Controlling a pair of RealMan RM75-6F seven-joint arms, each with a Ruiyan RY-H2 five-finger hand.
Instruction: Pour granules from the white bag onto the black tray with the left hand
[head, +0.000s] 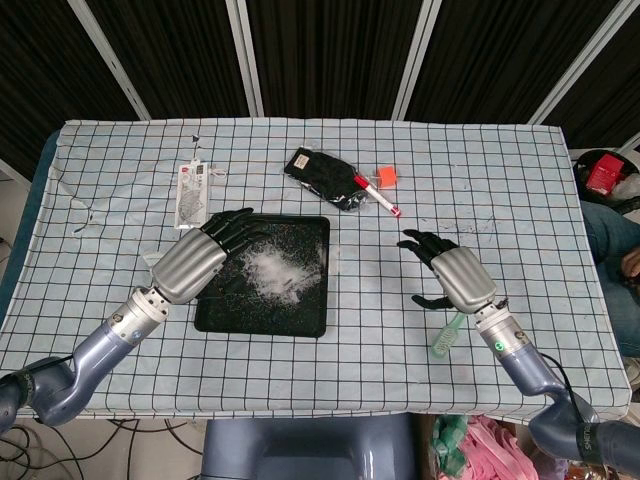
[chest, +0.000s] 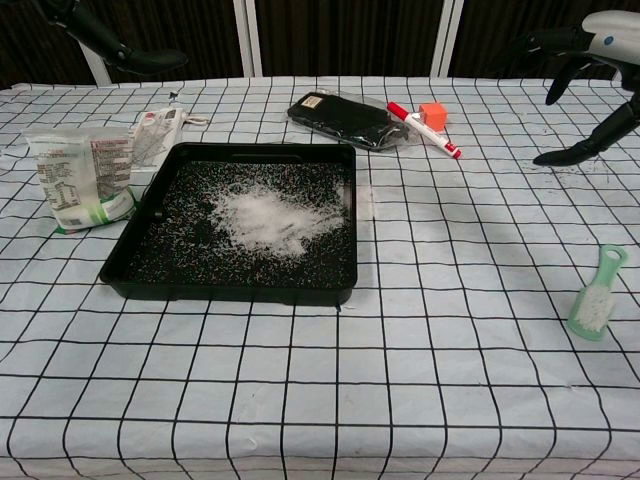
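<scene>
White bag (chest: 78, 178) upright beside black tray (chest: 135, 245), granules (chest: 262, 218) heaped inside

Checked table (chest: 420, 400) (cloth-covered): tray (chest: 130, 270), bag (chest: 75, 180), brush (chest: 597, 295).

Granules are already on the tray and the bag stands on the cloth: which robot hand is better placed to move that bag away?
Left. The left robot hand hovers over the black tray's left edge, next to the white bag. The right robot hand is open across the table, above the green brush.
</scene>
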